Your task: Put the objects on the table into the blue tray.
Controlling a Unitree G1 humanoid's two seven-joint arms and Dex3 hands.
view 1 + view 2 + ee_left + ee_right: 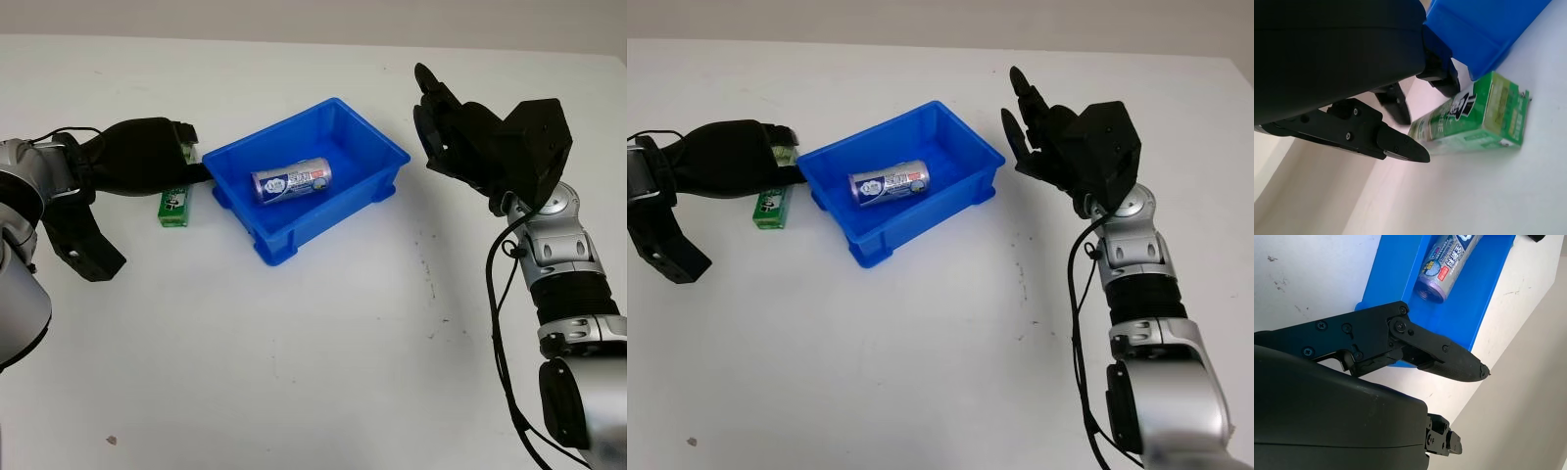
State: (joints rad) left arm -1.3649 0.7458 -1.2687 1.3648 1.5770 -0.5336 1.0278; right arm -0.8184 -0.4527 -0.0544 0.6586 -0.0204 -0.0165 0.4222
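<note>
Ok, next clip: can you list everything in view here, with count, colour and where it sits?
Tray: one, blue, open-topped, on the table towards the far side, set at an angle.
Can: one, silver with a printed label, lying on its side inside the tray.
Box: one, green, small carton lying flat on the table just left of the tray, outside it.
Table: one, white, a few small dark marks on it.
Left hand: one, black, open, over the far end of the box beside the tray's left corner.
Right hand: one, black, open, raised to the right of the tray, holding nothing.
</note>
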